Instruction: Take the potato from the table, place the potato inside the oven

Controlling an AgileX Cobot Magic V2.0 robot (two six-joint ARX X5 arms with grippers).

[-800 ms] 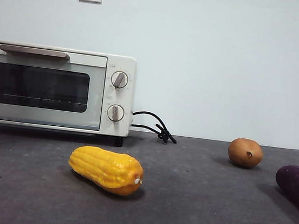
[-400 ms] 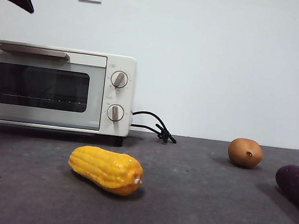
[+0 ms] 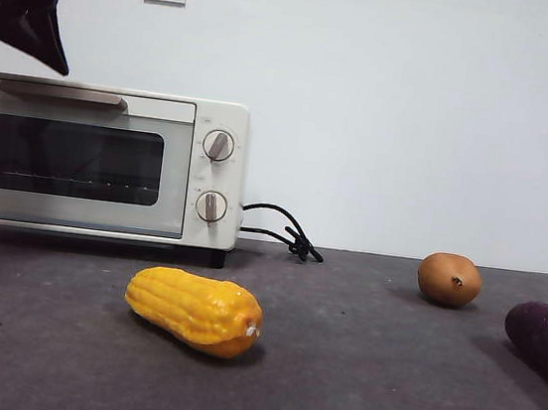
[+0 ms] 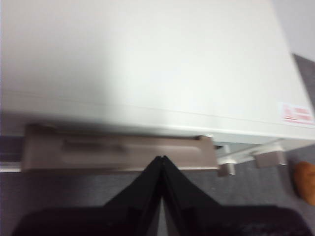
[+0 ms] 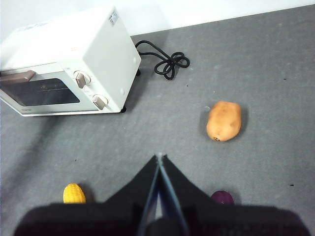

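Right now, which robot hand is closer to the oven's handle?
Left. The left gripper hangs just above the oven handle. The right gripper is high over the table, nearer the potato.

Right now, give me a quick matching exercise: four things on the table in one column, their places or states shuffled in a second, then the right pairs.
Things:
1. potato
2. corn
3. oven
4. left gripper

Places or states:
A. jaws shut, above the oven handle
B. lying nearest the front camera, ahead of the oven
C. door closed
D. alone on the table, beyond the purple sweet potato

Pairs: 1-D, 2-B, 3-C, 4-A
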